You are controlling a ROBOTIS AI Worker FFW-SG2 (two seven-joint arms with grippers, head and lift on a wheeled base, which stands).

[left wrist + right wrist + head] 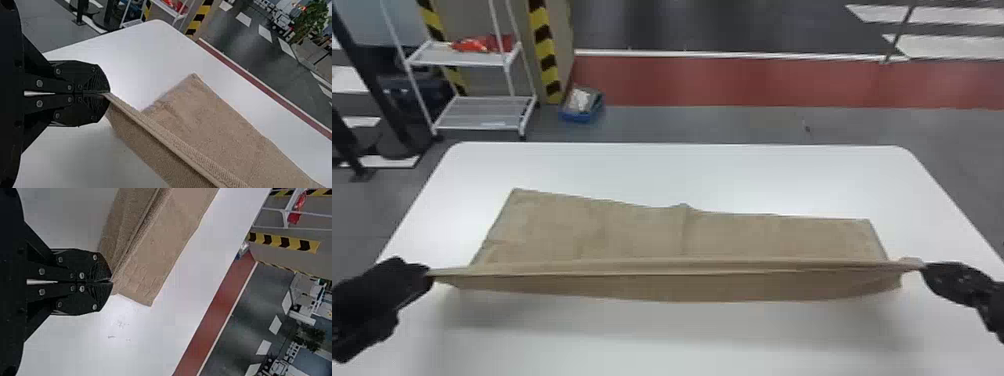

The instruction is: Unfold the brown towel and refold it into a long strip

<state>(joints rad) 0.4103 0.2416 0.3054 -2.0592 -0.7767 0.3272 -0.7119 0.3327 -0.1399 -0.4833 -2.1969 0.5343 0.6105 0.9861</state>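
Brown towel (632,235) stretched between left pincer (428,273), right pincer (923,268).

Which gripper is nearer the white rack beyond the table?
Left. The left gripper holds the brown towel at its left end, on the side of the white rack; the right gripper holds the towel's right end, across the table.

Your towel (632,235) is a plain sandy brown, a shade darker on the near side. You have a plain white table (682,170) and black on both the left gripper (428,273) and the right gripper (923,268). Beyond, you get grey floor (682,125), a brick-red band (732,80) edged in white, a white rack (492,114), yellow tape (544,45) with slanting black stripes, and a bin (582,117) that is probably blue. Your left wrist view adds a green plant (313,17).
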